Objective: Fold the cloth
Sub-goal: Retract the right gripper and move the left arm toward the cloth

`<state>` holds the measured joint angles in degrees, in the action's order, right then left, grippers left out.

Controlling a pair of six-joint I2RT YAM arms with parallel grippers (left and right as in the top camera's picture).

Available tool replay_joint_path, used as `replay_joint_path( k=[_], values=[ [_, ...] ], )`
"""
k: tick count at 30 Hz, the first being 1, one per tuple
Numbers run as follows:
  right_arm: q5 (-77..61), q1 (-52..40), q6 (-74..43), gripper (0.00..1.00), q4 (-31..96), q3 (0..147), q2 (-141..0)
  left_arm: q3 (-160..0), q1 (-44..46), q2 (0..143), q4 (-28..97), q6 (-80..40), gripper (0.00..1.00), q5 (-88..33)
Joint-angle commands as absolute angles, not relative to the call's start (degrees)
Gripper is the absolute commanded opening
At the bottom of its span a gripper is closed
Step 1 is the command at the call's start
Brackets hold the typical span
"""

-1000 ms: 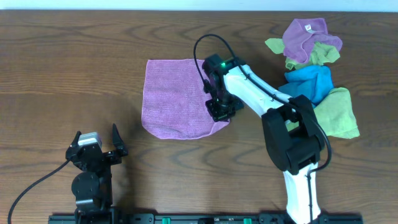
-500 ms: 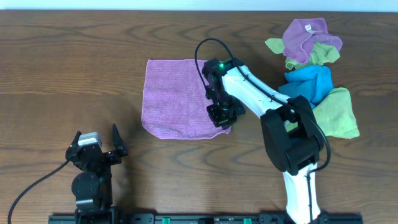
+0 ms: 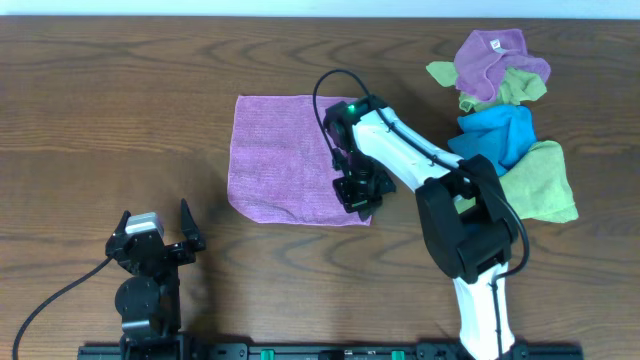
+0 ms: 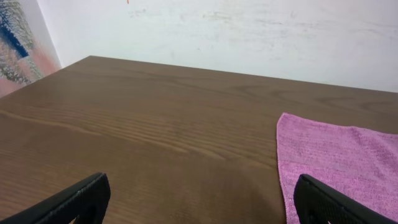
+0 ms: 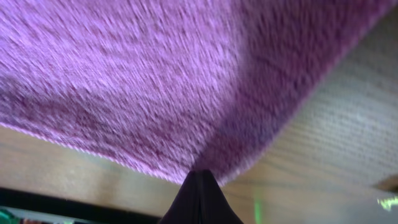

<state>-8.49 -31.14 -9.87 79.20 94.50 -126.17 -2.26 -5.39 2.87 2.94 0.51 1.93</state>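
Observation:
A pink-purple cloth (image 3: 282, 155) lies spread flat on the wooden table, left of centre. My right gripper (image 3: 357, 196) is shut on the cloth's near right corner, low over the table. In the right wrist view the closed fingertips (image 5: 199, 180) pinch the cloth's edge (image 5: 155, 81), which fills most of the frame. My left gripper (image 3: 155, 240) is open and empty at the front left, apart from the cloth. In the left wrist view its fingers (image 4: 199, 196) frame bare table, with the cloth (image 4: 336, 162) at the right.
A pile of crumpled cloths stands at the back right: purple (image 3: 490, 55), green (image 3: 515, 88), blue (image 3: 500, 130) and yellow-green (image 3: 545, 180). The right arm reaches across the table between the pile and the flat cloth.
My right gripper has moved toward the table's front edge with the cloth's corner, pulling that corner out a little. The left arm has not moved.

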Motion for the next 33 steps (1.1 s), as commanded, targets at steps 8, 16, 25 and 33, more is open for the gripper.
replay_joint_path(
  k=[8, 16, 25, 33],
  values=[
    [-6.24, -31.97, -10.70, 0.02, 75.02, 94.87, -117.54, -0.25, -5.13, 2.61, 4.10, 1.54, 0.95, 2.96],
    [-2.72, -33.39, -12.45, 0.01, 75.53, 94.80, -99.98, -0.27, -5.13, 2.61, 4.03, 1.52, 0.95, 2.96],
    [-1.39, -42.35, -13.67, 0.32, 80.12, 94.80, -77.38, -0.32, -5.13, 2.66, 3.77, -27.22, 0.95, -7.22],
    [-2.83, -43.44, -9.32, 0.99, 80.88, 94.80, -56.82, -0.32, -5.13, 2.66, 2.52, -53.17, 0.95, -10.02]
  ],
)
